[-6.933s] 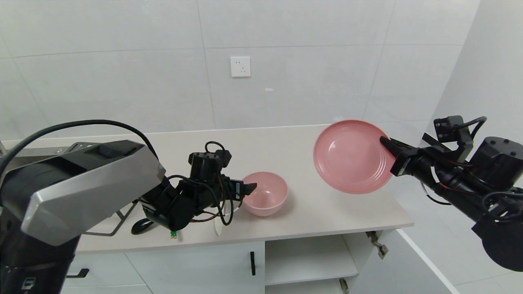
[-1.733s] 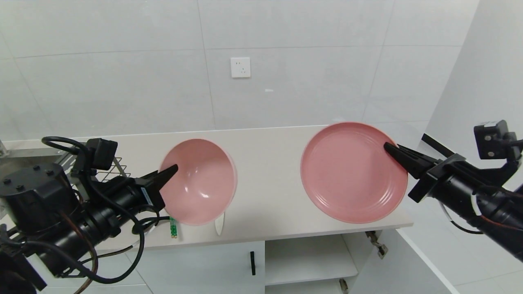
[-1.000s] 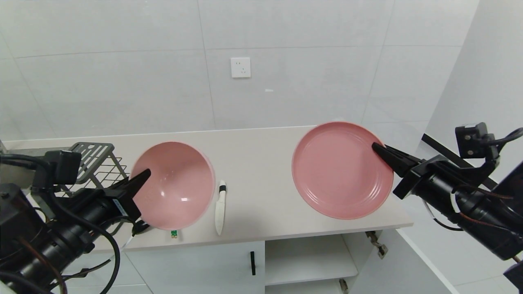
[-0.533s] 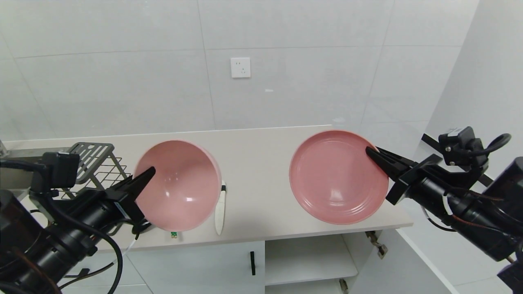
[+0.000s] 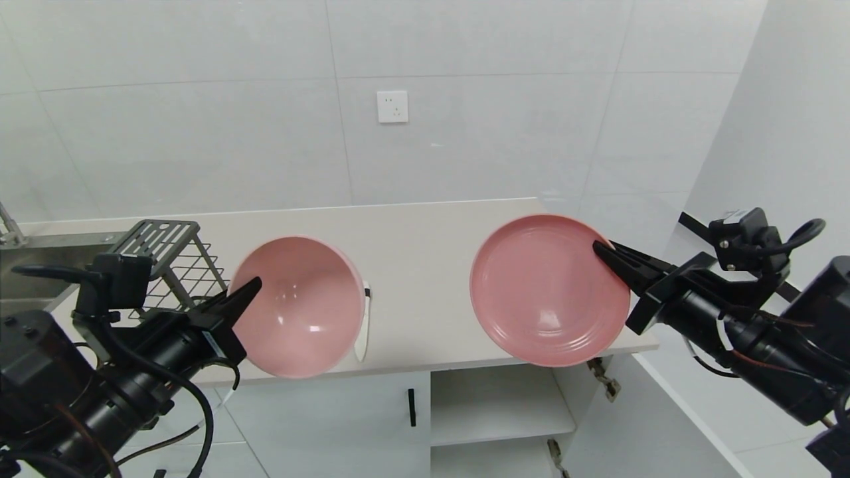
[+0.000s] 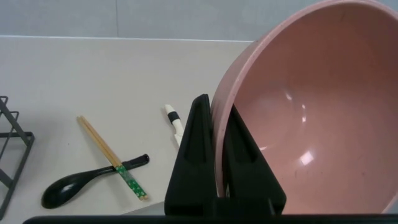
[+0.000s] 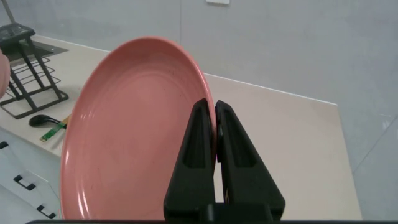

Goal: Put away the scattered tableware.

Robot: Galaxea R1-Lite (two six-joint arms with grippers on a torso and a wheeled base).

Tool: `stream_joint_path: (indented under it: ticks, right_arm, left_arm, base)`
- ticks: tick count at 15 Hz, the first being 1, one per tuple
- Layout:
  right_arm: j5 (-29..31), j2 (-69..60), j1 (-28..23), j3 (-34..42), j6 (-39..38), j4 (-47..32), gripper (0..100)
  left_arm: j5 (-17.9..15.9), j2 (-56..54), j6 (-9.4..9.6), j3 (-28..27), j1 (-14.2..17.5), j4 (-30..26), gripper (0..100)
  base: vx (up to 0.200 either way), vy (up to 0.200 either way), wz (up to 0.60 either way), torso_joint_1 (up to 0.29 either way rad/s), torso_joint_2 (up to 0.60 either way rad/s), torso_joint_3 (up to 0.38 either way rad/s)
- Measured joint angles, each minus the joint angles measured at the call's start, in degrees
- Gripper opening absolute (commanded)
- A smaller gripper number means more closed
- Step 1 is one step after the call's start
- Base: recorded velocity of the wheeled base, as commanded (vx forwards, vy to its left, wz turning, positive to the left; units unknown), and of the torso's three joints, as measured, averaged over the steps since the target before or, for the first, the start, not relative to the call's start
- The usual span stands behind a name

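Note:
My left gripper (image 5: pixel 247 289) is shut on the rim of a pink bowl (image 5: pixel 300 309), held tilted in the air over the left front of the counter (image 5: pixel 418 252). In the left wrist view the bowl (image 6: pixel 298 124) stands on edge between the fingers (image 6: pixel 198 143). My right gripper (image 5: pixel 605 253) is shut on the edge of a pink plate (image 5: pixel 544 289), held tilted over the counter's right front corner. The right wrist view has the plate (image 7: pixel 130 124) clamped at its rim. On the counter lie wooden chopsticks (image 6: pixel 111 155), a black spoon (image 6: pixel 81 186) and a white knife (image 5: pixel 364 325).
A dark wire dish rack (image 5: pixel 169 259) stands at the counter's left end beside a sink (image 5: pixel 26 265). Below the counter an open cabinet shows a white shelf (image 5: pixel 498 411), its door (image 5: pixel 671 431) swung out to the right. A tiled wall rises behind.
The whole head view has shifted, so the camera moved. Over the earlier frames the left gripper lifted the bowl off the counter and tipped it up; the right arm raised the plate slightly.

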State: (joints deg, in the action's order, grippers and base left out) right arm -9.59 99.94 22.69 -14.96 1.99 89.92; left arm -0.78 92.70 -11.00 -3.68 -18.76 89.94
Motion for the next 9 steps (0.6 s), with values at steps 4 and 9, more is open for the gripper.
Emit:
stream_joint_path:
  ticks: [4,9]
  right_arm:
    - [0.0,0.2,0.0,0.0,0.1,0.0,0]
    - [0.0,0.5,0.1,0.0,0.1,0.0,0]
  left_arm:
    - [-0.1,0.2,0.11,0.9,-1.1,0.0,0]
    - [0.0,-0.9,0.73,1.8,-5.1,0.0,0]
  base:
    - [0.000,0.000,0.00,-0.144,0.30,0.151]
    - [0.000,0.000,0.00,-0.143,0.28,0.146]
